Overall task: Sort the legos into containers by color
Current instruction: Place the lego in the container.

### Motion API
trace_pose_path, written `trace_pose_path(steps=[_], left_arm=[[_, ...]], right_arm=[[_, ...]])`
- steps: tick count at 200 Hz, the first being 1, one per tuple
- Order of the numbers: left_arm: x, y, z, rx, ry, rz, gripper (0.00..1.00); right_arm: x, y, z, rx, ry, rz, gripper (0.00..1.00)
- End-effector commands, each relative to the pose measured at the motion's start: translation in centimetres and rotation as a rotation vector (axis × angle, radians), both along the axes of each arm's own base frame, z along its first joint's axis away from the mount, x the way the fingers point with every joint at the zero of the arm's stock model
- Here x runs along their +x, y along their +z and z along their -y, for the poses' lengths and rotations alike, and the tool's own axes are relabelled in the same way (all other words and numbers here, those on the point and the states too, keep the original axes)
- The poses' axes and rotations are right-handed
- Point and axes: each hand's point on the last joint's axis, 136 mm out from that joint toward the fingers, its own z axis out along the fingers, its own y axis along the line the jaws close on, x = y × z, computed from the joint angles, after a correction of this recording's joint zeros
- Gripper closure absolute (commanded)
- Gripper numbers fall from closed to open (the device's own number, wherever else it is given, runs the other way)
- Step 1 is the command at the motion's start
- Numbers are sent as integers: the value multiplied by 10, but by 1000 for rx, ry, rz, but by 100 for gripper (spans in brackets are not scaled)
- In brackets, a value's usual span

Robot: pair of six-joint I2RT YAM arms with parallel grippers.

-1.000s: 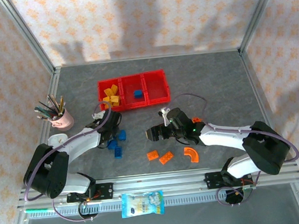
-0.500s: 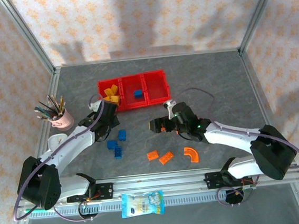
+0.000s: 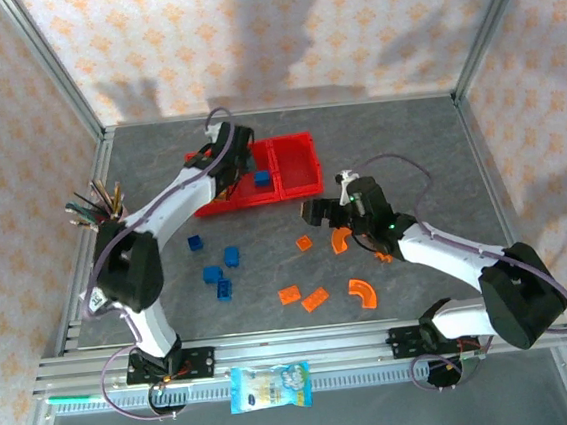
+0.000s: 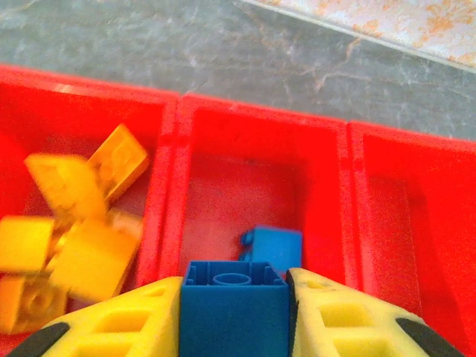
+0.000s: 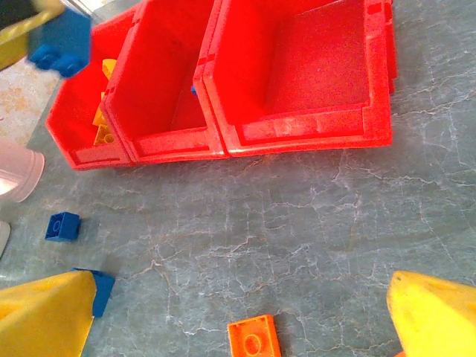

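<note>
The blue brick (image 4: 234, 309), square, hard and glossy with a ringed underside, is pinched between the left fingers (image 4: 126, 323), which are nearly closed on its sides. It hangs over the middle bin (image 4: 223, 193), where a second blue brick (image 4: 274, 244) lies. It seems close to the bin's near wall, though height is hard to judge. Released here, the slick plastic could clip the rim and skip among the yellow bricks (image 4: 74, 245) or onto the marbled grey counter (image 5: 297, 223). The right fingers (image 5: 44, 316) gape wide, holding nothing, above an orange brick (image 5: 254, 338).

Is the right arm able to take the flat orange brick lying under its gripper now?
Probably yes: the right gripper stands wide open over the orange brick, with bare table around it.
</note>
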Motion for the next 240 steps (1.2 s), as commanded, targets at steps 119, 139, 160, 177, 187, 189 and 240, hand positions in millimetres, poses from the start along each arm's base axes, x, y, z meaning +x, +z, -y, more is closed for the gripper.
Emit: trace_pose_path(steps=[119, 139, 160, 177, 187, 189, 240], left_arm=[[56, -20, 7, 172, -9, -56, 44], [41, -7, 12, 117, -45, -41, 43], [19, 5, 15, 82, -72, -15, 42], [-4, 12, 14, 61, -90, -10, 41], [-18, 11, 12, 57, -94, -15, 41], [-21, 11, 11, 57, -94, -16, 41], [-96, -13, 1, 56, -110, -76, 40]], right_arm=[[3, 35, 4, -14, 20, 81, 0], [3, 36, 3, -24, 36, 83, 0], [0, 33, -3, -25, 68, 68, 0], [-5, 29, -10, -40, 95, 67, 0], [-9, 25, -13, -56, 107, 62, 0], [-9, 25, -13, -58, 108, 62, 0], [-29, 1, -37, -101, 182, 27, 0]])
